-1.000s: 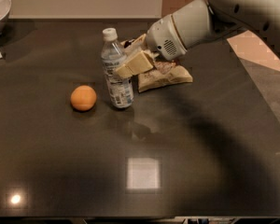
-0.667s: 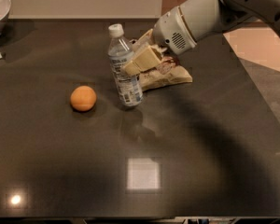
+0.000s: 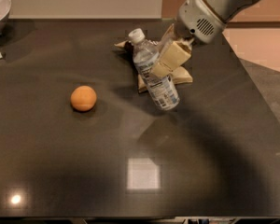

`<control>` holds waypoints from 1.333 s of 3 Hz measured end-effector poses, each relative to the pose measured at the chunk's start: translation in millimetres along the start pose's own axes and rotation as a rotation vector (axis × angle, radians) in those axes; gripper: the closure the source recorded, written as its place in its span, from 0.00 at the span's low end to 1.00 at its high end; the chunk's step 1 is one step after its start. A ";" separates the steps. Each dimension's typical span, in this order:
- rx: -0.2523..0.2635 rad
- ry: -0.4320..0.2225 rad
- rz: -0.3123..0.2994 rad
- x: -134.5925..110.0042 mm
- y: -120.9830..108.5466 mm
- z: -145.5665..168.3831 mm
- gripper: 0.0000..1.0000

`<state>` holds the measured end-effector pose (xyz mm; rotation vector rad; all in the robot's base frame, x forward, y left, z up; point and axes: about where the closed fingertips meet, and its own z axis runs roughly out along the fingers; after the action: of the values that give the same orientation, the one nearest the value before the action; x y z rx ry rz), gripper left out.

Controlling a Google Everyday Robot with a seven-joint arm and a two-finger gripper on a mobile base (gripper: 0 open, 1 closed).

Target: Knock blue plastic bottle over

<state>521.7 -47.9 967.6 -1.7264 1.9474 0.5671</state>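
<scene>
Since the earlier frame, the small clear bluish plastic bottle [image 3: 158, 88] with a white cap has tipped further, cap toward the upper left. It leans just right of centre over the dark glossy table [image 3: 200, 162], in front of a brown-and-cream snack bag [image 3: 185, 76]. The cream-tipped gripper [image 3: 165, 63] lies against its right side; whether it is parted or closed cannot be told. A round orange fruit [image 3: 83, 98] sits at left, well apart.
</scene>
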 end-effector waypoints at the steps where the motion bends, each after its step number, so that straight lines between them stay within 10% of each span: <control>1: -0.016 0.142 -0.016 28.3 16.8 -15.9 1.00; 4: -0.008 0.430 -0.106 76.5 49.6 -8.4 1.00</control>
<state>464.5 -107.7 928.5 -2.0743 2.1131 0.1723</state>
